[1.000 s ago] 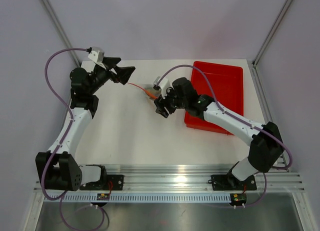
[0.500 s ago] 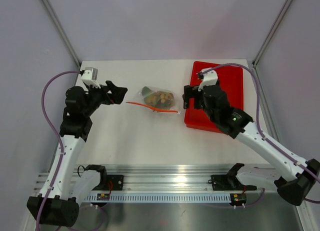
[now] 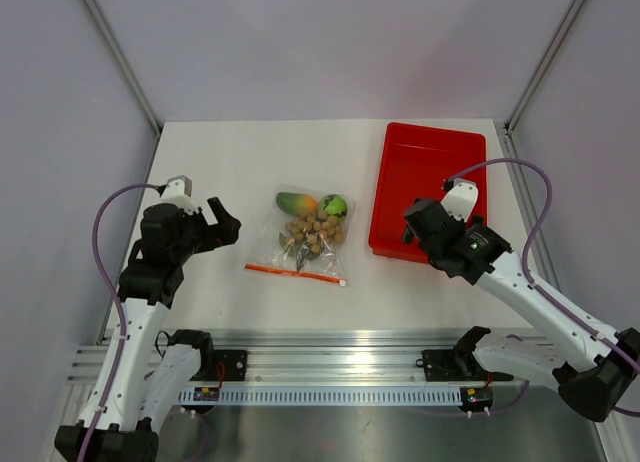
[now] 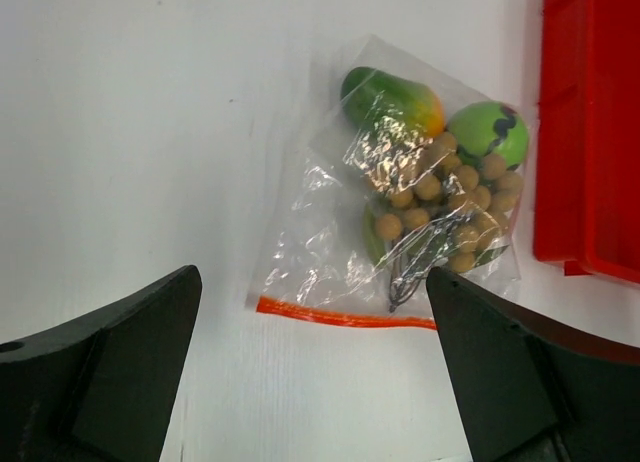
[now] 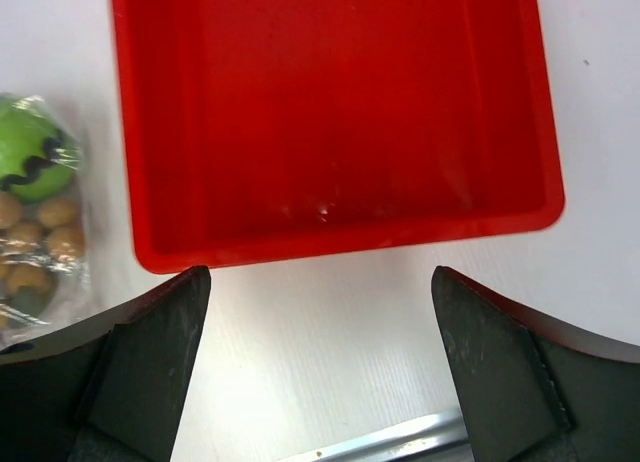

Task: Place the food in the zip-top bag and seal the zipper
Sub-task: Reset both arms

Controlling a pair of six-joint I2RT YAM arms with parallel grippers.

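The zip-top bag [image 3: 305, 237] lies flat on the white table with all the food inside. The food is a green-and-orange mango [image 4: 392, 97], a round green fruit [image 4: 488, 132] and a bunch of tan balls [image 4: 450, 197]. The zipper [image 3: 295, 273], an orange-red strip, runs straight along the bag's near edge [image 4: 345, 315], with a white end piece at its right. My left gripper [image 3: 224, 222] hovers left of the bag, open and empty [image 4: 310, 277]. My right gripper [image 3: 415, 227] is open and empty over the tray's near edge [image 5: 320, 272]. The green fruit [image 5: 30, 157] shows at that view's left border.
A red rectangular tray [image 3: 430, 182] sits right of the bag and holds nothing [image 5: 330, 112]. An aluminium rail [image 3: 340, 367] runs along the table's near edge, with both arm bases on it. Grey walls close in the left, right and back sides.
Both grippers have left the bag and drawn back towards the near edge. The right gripper has opened. The bag now lies flat, nearer the front.
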